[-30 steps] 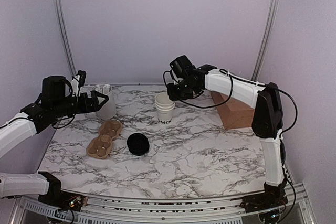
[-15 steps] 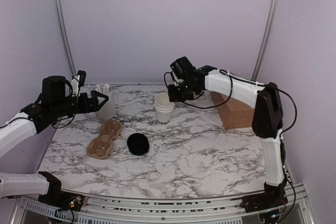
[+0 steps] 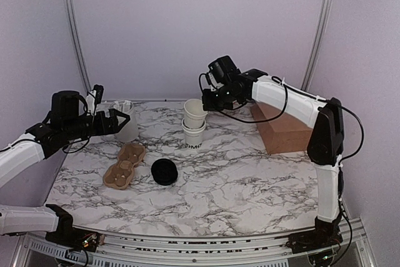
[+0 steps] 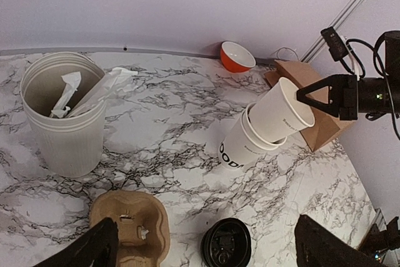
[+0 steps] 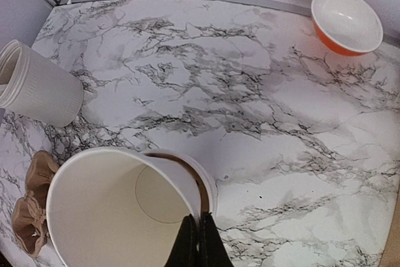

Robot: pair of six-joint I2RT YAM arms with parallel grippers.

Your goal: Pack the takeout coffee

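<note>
Right hand [image 3: 205,107], cups [image 3: 194,134] block centre; box [image 3: 284,132] right; carrier [image 3: 125,166], lid [image 3: 164,171] left; front open.

On the marble table [image 3: 250,179], the right gripper [image 3: 205,107] pinches the rim of a white cup [image 3: 194,113] tilted atop a lettered cup [image 3: 194,137], while the left gripper [image 3: 120,119] gapes beside a ribbed tub [image 3: 129,132], near a cardboard carrier [image 3: 125,165] and black lid [image 3: 164,171].

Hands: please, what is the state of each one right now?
Left hand: open, holding nothing.
Right hand: closed on the rim of the top white cup.
</note>
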